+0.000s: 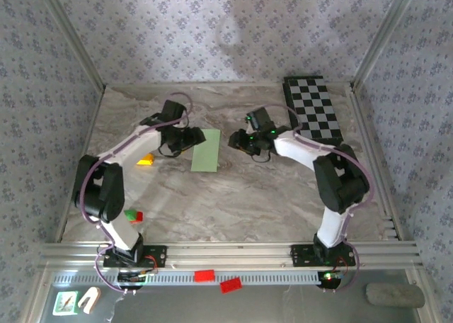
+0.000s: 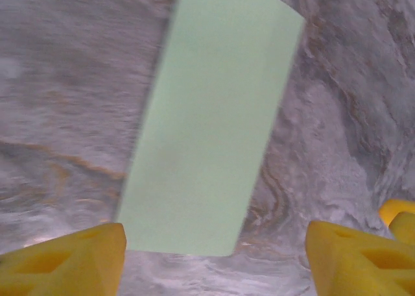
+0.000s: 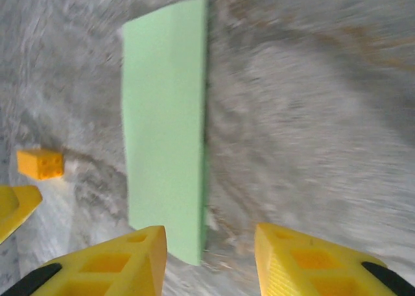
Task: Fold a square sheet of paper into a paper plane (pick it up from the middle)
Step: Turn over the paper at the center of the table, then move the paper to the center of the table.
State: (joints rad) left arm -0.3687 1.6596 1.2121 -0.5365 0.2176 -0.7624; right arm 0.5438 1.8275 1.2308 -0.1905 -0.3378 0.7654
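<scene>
So the square sheet of paper isn't square any more. It's a narrow green strip, which I read as folded in half lengthways. It lies flat on the table about midway between the left and right edges and a bit nearer the far edge, with one arm on each side of it. The left fingers are spread wide with nothing in them, and from the left wrist the near end of the strip sits on the marble in the gap between them. The right fingers are only partly apart and also seem empty, with the strip's long edge running down beside the left-hand one. That view is blurry though, so I can't rule out a light touch. My guess is the strip sits in the middle so both arms can reach it, one pinning while the other creases. The first fold looks done, but the nose corners and wings are still to go. The yellow block just off towards the left edge could catch a sliding sheet, while the checkered board in the far right corner is well out of the way.
</scene>
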